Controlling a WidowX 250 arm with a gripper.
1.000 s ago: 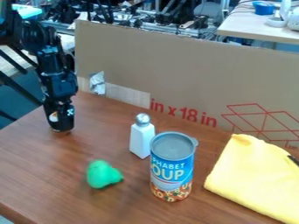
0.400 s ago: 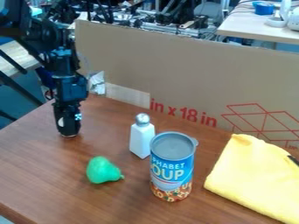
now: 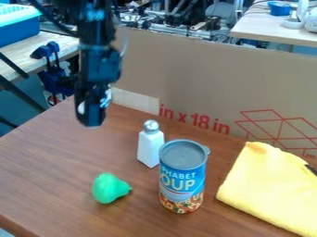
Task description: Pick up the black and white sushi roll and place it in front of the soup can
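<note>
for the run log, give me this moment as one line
black two-finger gripper: above brown wooden table | nearest: white shaker with metal cap | in front: green pear-shaped toy, blue-labelled soup can

- The black gripper (image 3: 91, 123) has moved to the right in the view and risen, its tip now higher above the table (image 3: 43, 162) than in either earlier picture
- The green pear (image 3: 108, 189) has rocked, its rounded body now nearer the camera than a moment ago
- The arm now covers the silver foil
- More of the blue bin (image 3: 18, 30) has come into sight
</note>
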